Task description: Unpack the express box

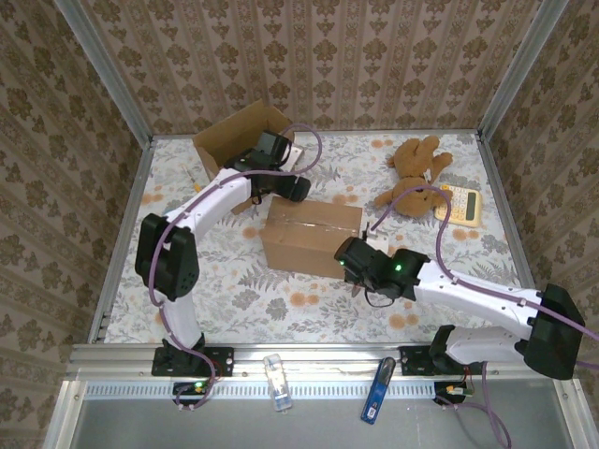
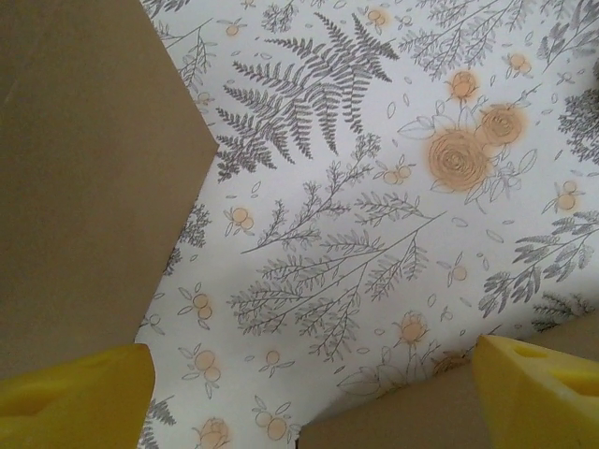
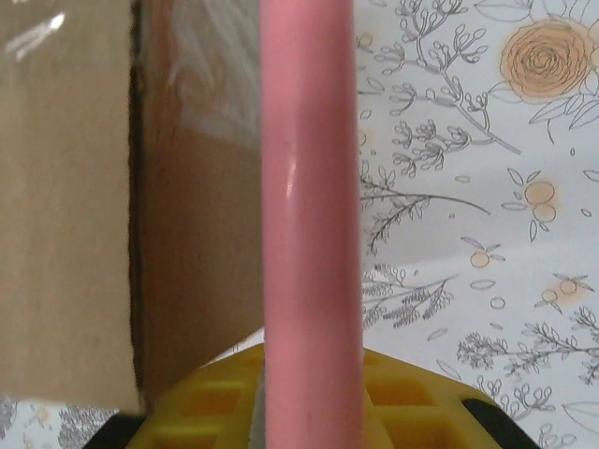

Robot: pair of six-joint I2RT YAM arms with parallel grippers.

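Note:
The express box (image 1: pixel 311 236) is a shut brown carton with clear tape along its top seam, standing mid-table. My left gripper (image 1: pixel 288 185) hovers just behind its far-left corner, open; in the left wrist view its yellow fingertips (image 2: pixel 80 393) stand wide apart over the flowered cloth, nothing between them, with the express box's edge (image 2: pixel 421 416) below. At the box's near-right corner my right gripper (image 1: pixel 354 266) is shut on a pink stick-like tool (image 3: pixel 309 215). That tool points along the box's side wall (image 3: pixel 201 234), where the tape shines.
An open empty carton (image 1: pixel 241 137) stands at the back left, its flap (image 2: pixel 84 178) close to my left fingers. A brown teddy bear (image 1: pixel 416 173) and a yellow calculator (image 1: pixel 460 203) lie at the back right. Two small items (image 1: pixel 274 381) (image 1: pixel 376 390) rest on the front rail.

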